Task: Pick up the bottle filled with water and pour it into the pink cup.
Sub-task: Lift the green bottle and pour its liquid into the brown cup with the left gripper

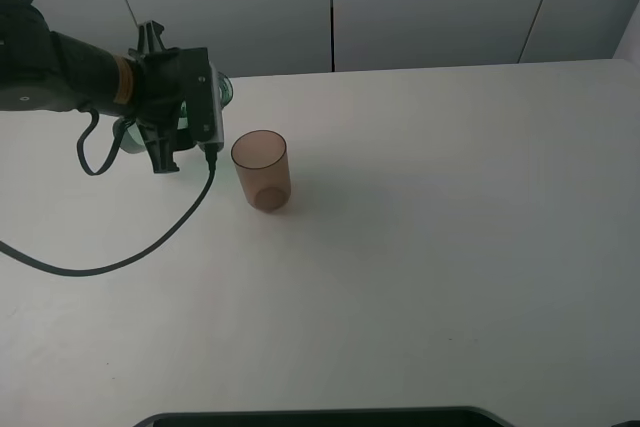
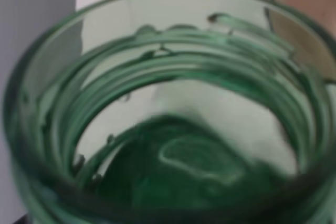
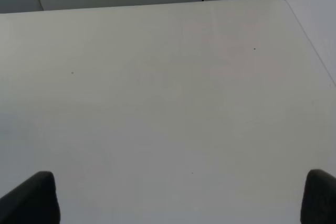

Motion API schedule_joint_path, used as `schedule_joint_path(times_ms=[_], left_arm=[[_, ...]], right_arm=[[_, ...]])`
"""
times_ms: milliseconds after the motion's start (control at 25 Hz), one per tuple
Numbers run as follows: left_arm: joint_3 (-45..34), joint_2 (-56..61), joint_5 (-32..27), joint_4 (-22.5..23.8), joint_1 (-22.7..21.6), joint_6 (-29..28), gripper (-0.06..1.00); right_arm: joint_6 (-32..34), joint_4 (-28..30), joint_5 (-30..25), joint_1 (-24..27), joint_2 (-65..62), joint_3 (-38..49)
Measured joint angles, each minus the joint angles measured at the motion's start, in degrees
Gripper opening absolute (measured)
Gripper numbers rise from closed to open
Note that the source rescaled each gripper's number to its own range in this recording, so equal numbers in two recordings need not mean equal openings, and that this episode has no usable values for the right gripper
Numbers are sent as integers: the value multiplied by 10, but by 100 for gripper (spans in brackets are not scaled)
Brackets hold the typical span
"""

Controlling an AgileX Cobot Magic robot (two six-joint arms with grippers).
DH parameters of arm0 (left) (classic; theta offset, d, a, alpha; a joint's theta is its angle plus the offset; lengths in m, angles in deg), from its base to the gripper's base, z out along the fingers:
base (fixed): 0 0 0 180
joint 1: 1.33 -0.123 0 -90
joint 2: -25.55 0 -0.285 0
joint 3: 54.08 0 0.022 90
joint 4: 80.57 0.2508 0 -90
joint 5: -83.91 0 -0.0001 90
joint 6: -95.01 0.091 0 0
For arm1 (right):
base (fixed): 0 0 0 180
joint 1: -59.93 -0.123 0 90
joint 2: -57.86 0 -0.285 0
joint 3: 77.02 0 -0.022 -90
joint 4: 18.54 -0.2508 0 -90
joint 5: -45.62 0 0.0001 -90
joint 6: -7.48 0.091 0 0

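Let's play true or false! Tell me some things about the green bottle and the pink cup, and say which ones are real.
1. The left tool holds the green bottle. True.
2. The pink cup is lying on its side. False: it stands upright on the table.
3. The bottle has a cap on. False: the left wrist view shows its open, threaded mouth.
4. The right tool holds the cup. False: it is open over bare table and holds nothing.
5. In the high view, the cup is right of the bottle. True.
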Motion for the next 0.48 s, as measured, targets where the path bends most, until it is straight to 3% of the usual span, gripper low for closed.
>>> schedule_joint_path(times_ms=[480], left_arm=[[10, -5, -23, 39, 9, 12, 1]], right_arm=[[0, 0, 0, 0, 0, 0]])
